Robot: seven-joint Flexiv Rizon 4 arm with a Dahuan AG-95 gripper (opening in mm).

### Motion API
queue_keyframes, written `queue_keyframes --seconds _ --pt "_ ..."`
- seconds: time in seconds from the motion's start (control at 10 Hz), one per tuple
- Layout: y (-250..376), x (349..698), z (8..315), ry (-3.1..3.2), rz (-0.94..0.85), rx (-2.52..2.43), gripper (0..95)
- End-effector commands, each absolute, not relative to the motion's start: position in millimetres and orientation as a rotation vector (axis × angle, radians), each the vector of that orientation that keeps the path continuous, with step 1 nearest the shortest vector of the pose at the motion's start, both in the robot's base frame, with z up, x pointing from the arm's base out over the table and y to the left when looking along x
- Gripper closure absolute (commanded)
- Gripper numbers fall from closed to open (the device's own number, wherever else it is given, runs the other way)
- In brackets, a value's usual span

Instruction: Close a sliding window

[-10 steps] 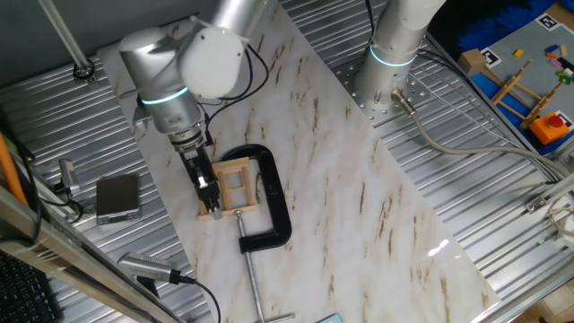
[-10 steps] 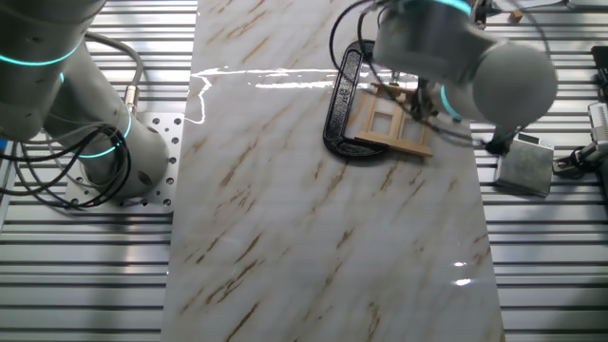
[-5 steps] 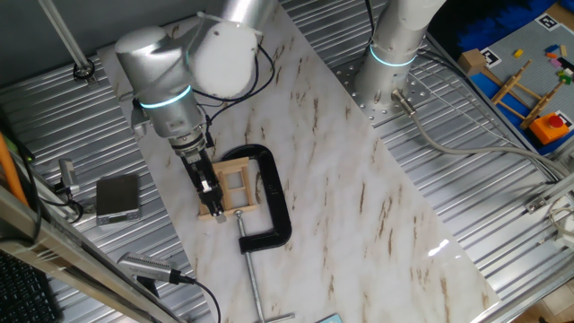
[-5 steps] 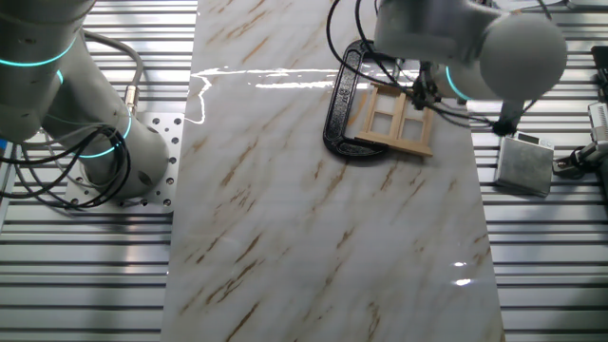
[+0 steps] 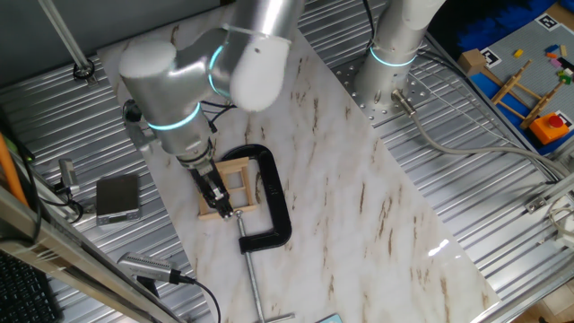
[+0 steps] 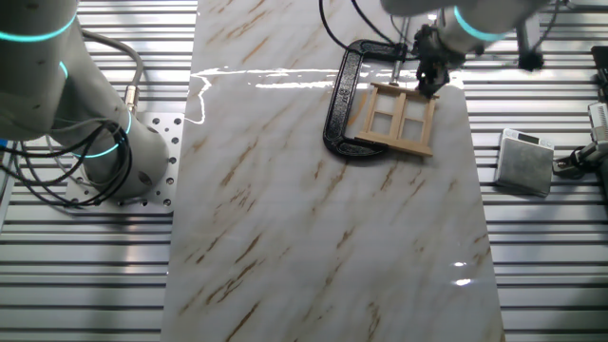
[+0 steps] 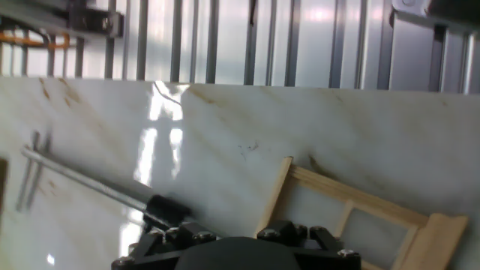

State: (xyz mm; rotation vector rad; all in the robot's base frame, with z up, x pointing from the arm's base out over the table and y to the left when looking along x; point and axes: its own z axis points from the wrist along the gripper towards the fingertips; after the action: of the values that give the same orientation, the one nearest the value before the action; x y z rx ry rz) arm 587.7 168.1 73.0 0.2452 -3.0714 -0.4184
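Observation:
The sliding window (image 5: 232, 187) is a small pale wooden frame with panes, lying flat on the marble slab (image 5: 359, 197) inside the mouth of a black C-clamp (image 5: 273, 202). My gripper (image 5: 221, 199) points down at the window's left rail, near the clamp's screw end, with its thin black fingers close together. In the other fixed view the window (image 6: 397, 119) lies beside the clamp (image 6: 340, 104), and the gripper (image 6: 429, 78) is at its far edge. The hand view shows a window corner (image 7: 352, 204) and the clamp's screw rod (image 7: 82, 180); the fingertips are hidden there.
A grey metal box (image 5: 117, 197) sits off the slab to the left; it also shows in the other fixed view (image 6: 524, 163). A second arm's base (image 5: 393, 54) stands at the slab's far side. Toys (image 5: 529, 90) lie at the top right. Ribbed metal surrounds the slab.
The gripper has slid a little along the window's rail towards the clamp's screw end. The arm's elbow has swung round, so the window is uncovered in the other fixed view.

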Motion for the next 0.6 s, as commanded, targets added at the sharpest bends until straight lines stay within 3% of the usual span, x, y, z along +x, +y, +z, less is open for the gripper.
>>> queue_keyframes --seconds 0.1,0.5,0.6 --pt "158.3 580.4 83.4 -3.074 -0.258 0.434 38.0" --pt "155.7 577.1 86.2 -3.023 -0.253 0.511 38.0" --pt "155.7 577.1 86.2 -3.014 -0.221 0.458 57.0"
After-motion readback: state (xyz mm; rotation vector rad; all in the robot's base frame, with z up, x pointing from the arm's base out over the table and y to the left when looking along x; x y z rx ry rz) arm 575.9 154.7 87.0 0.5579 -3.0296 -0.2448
